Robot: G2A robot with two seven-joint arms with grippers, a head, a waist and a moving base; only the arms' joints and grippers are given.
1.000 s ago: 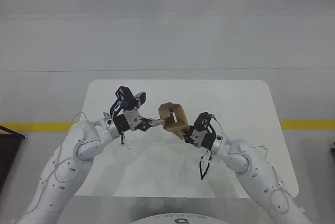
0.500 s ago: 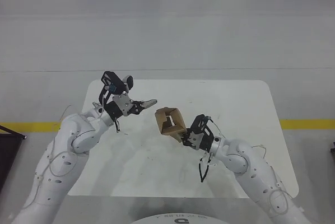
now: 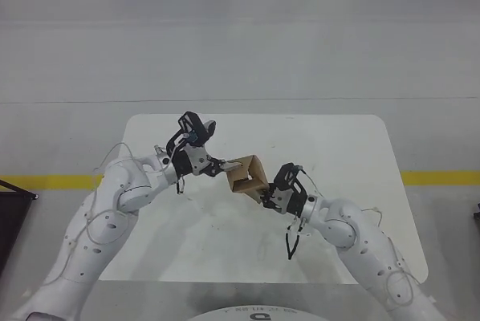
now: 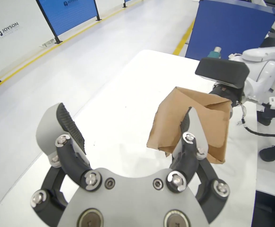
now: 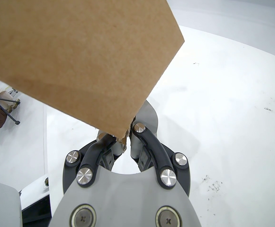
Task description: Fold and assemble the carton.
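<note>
The brown carton (image 3: pixel 248 175), partly folded into an open tube, hangs above the middle of the white table (image 3: pixel 344 144). My right gripper (image 3: pixel 270 195) is shut on its lower edge; in the right wrist view a flat brown panel (image 5: pixel 80 48) rises from the pinched fingers (image 5: pixel 139 128). My left gripper (image 3: pixel 222 166) stands open at the carton's other side. In the left wrist view one finger (image 4: pixel 193 124) overlaps the carton (image 4: pixel 210 116) at its open end, while the other finger (image 4: pixel 66 124) is out over bare table.
The table top (image 4: pixel 128 83) carries nothing but the carton and small scuff marks (image 5: pixel 210 185). A yellow floor line (image 3: pixel 47 181) runs past both table sides. Blue partitions (image 4: pixel 227 24) stand beyond the far edge.
The left arm drew back up and away from the carton, then came back to its side, open. The right gripper kept hold while the carton shifted and tilted slightly.
</note>
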